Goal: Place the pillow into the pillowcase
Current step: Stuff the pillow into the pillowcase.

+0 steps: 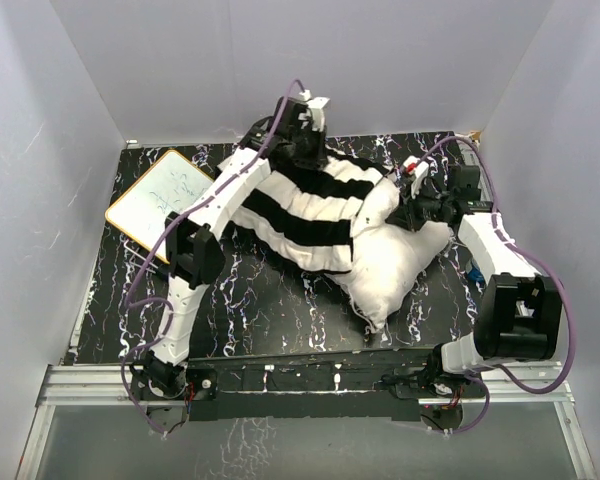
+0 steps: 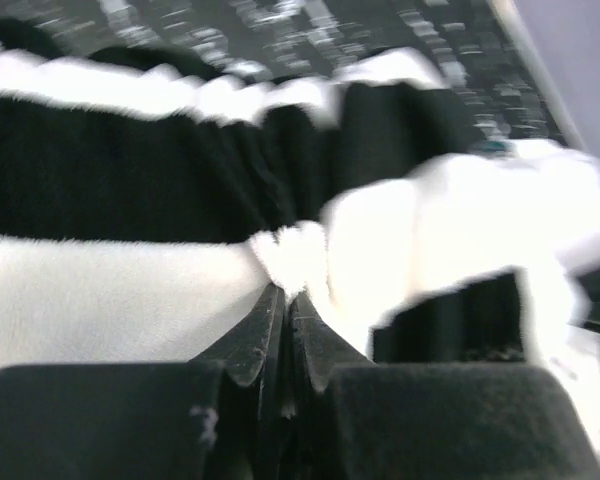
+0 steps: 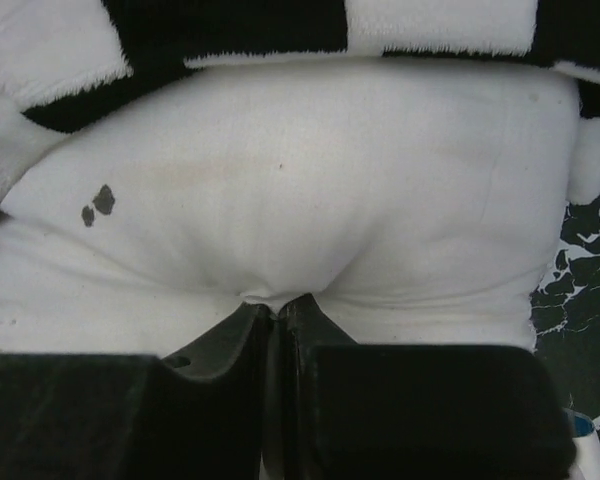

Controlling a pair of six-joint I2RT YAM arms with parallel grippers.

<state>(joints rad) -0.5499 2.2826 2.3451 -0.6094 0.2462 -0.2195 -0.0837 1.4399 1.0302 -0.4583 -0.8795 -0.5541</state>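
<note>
The pillowcase (image 1: 300, 205), with wide black and white stripes, lies bunched across the middle of the table. The plain white pillow (image 1: 390, 265) is partly inside it, and its lower right end sticks out. My left gripper (image 1: 313, 150) is at the pillowcase's far edge. In the left wrist view it (image 2: 285, 292) is shut on a pinch of the fuzzy white stripe of the pillowcase (image 2: 110, 290). My right gripper (image 1: 402, 210) is at the pillow's right side. In the right wrist view it (image 3: 276, 302) is shut on a fold of the pillow (image 3: 310, 190), just below the pillowcase's striped edge (image 3: 250, 30).
A small whiteboard (image 1: 160, 195) lies at the table's far left. Light walls close in the left, back and right sides. The marbled black tabletop (image 1: 260, 300) shows in front of the pillow. A small blue object (image 1: 475, 272) sits by the right arm.
</note>
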